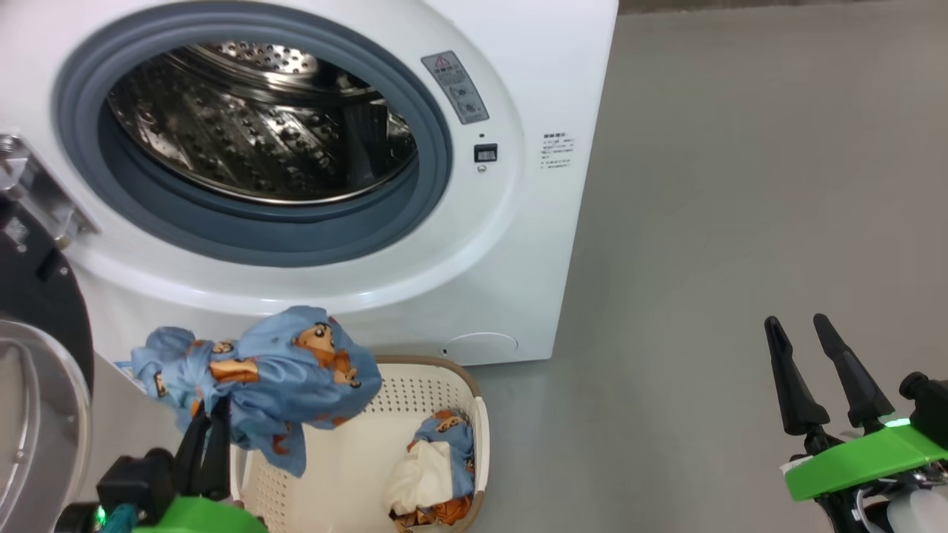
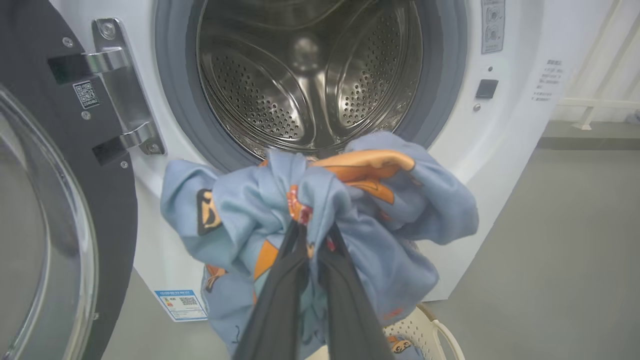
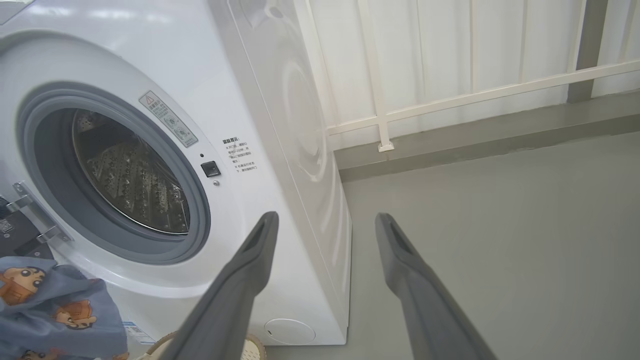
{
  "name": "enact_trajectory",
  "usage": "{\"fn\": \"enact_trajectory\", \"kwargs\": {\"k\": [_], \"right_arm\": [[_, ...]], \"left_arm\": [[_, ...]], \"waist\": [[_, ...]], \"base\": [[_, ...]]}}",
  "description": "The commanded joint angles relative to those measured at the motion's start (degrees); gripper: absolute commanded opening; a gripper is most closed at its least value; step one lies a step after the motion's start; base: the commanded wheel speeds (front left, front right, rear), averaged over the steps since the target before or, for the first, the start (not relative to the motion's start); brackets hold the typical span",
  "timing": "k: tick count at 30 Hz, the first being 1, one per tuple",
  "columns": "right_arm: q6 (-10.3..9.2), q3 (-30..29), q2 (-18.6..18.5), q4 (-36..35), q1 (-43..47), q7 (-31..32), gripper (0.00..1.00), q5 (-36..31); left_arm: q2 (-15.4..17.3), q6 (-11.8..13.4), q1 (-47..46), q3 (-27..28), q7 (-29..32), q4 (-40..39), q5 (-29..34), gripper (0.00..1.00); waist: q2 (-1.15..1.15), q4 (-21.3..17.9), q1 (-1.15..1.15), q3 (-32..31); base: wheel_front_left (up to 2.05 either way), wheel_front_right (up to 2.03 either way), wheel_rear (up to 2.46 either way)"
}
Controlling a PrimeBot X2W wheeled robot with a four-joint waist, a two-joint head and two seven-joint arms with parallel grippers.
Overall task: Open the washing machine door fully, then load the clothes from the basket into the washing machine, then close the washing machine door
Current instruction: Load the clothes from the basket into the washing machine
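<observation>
The white washing machine [image 1: 533, 66] stands with its steel drum [image 1: 259, 126] exposed. Its black-rimmed door [image 1: 37, 355] hangs swung out at the left, seen also as the washing machine door [image 2: 55, 210] in the left wrist view. My left gripper [image 1: 211, 414] is shut on a light-blue garment [image 1: 274, 370] with orange figures, held above the basket [image 1: 474, 403] and below the drum opening. In the left wrist view my left gripper [image 2: 315, 232] pinches that garment [image 2: 350, 210] in front of the drum [image 2: 310, 75]. More clothes [image 1: 441, 466] lie in the basket. My right gripper [image 1: 800, 326] stands open over bare floor.
Grey floor [image 1: 740, 222] stretches to the right of the machine. A white railing [image 3: 450, 100] runs along the wall behind the machine's right side. A blue label sticker [image 2: 181, 304] sits low on the machine front.
</observation>
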Motion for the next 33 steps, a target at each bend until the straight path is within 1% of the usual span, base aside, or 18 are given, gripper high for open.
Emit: {"fn": "enact_trajectory", "kwargs": {"k": [1,9,17,26,33], "right_arm": [[0.33,0.65,-1.49,-1.40,0.45,-0.45,1.00,0.23],[0.33,0.04,-1.32,-1.70,0.71,-0.45,1.00,0.18],[0.33,-0.30,-0.94,-2.08,0.35,-0.45,1.00,0.12],[0.33,-0.61,-0.60,-2.54,-1.60,-0.45,1.00,0.24],[0.33,-0.72,-0.04,-3.02,-3.96,-0.45,1.00,0.25]], "left_arm": [[0.85,-0.05,0.30,2.11,-0.77,-3.06,0.71,0.00],[-0.03,0.29,4.77,2.54,-0.77,-10.18,1.33,0.00],[-0.55,0.28,5.57,2.72,-0.77,-12.30,1.13,0.00],[-0.73,0.37,1.55,2.49,-0.78,-12.06,1.39,0.00],[-0.95,0.11,-6.34,2.64,-0.78,-10.63,0.62,0.00]], "waist": [[0.00,0.50,0.00,-0.72],[0.00,0.72,0.00,-0.41],[0.00,0.46,0.00,0.85],[0.00,-0.54,0.00,4.46],[0.00,-1.35,0.00,8.85]], "base": [[0.00,0.00,0.00],[0.00,0.00,0.00],[0.00,0.00,0.00],[0.00,0.00,0.00],[0.00,0.00,0.00]]}}
